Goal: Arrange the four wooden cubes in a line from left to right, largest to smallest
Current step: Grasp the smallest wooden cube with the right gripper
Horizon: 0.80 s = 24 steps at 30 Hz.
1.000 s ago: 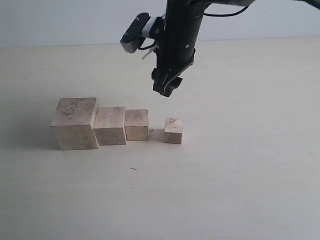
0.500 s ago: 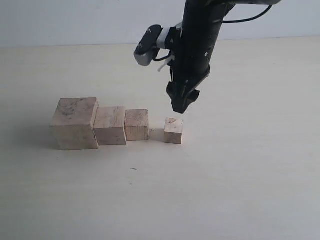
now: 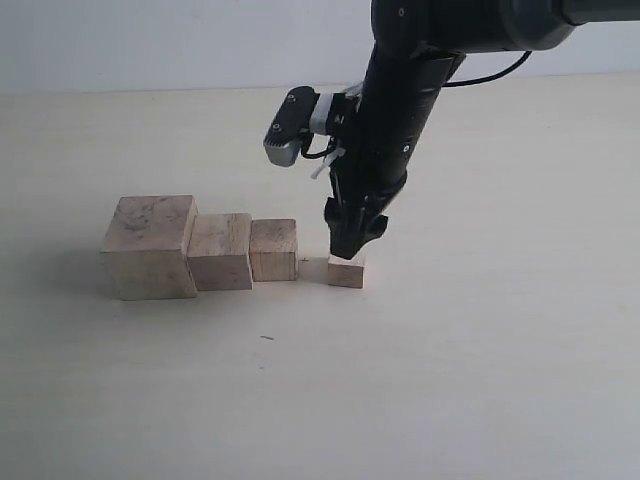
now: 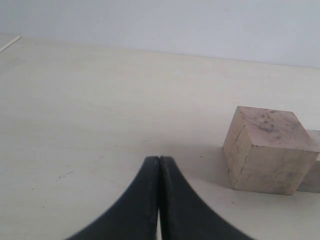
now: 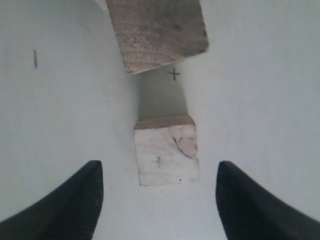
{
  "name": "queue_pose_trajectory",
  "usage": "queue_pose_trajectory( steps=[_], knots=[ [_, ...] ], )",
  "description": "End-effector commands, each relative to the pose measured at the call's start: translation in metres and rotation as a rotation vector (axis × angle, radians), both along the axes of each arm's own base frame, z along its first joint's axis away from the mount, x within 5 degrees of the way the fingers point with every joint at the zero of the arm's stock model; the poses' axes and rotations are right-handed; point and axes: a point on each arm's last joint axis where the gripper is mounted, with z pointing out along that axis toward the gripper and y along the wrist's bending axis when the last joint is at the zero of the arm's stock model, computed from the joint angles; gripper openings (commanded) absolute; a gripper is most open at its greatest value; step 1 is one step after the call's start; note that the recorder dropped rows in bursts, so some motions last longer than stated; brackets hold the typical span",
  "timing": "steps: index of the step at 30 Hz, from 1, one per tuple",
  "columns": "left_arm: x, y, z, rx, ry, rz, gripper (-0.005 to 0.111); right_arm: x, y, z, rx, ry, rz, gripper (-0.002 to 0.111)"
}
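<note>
Four pale wooden cubes stand in a row on the table. The largest cube point(image 3: 148, 246) is at the left, then the second cube point(image 3: 220, 251), then the third cube point(image 3: 273, 249), all touching. The smallest cube point(image 3: 346, 271) point(image 5: 166, 155) stands apart to their right with a gap. My right gripper point(image 3: 353, 243) point(image 5: 159, 172) hangs open just above the smallest cube, its fingers on either side and not touching it. The third cube point(image 5: 156, 31) shows beyond it. My left gripper point(image 4: 159, 161) is shut on nothing, well above the table.
The light table point(image 3: 480, 350) stretches wide in front of and to the right of the row. A small dark mark point(image 3: 267, 338) lies in front of the cubes. A pale wall point(image 3: 150, 40) runs along the back edge.
The right arm has moved right and down, from above and behind the row to just over the smallest cube. The cubes have not moved.
</note>
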Motion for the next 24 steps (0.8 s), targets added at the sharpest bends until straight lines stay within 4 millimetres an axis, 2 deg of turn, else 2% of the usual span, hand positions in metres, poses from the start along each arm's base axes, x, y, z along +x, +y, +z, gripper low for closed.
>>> queue_pose_trajectory(
  steps=[1, 12, 24],
  knots=[
    [0.0, 0.0, 0.001, -0.007, -0.016, -0.004, 0.0, 0.001, -0.002, 0.003, 0.0, -0.024, 0.034, 0.062],
    [0.0, 0.0, 0.001, -0.007, -0.016, -0.004, 0.0, 0.005, 0.0, 0.003, 0.018, -0.07, 0.049, 0.062],
    [0.0, 0.0, 0.001, -0.007, -0.016, -0.004, 0.0, 0.008, 0.002, -0.016, 0.001, -0.051, 0.046, 0.062]
  ],
)
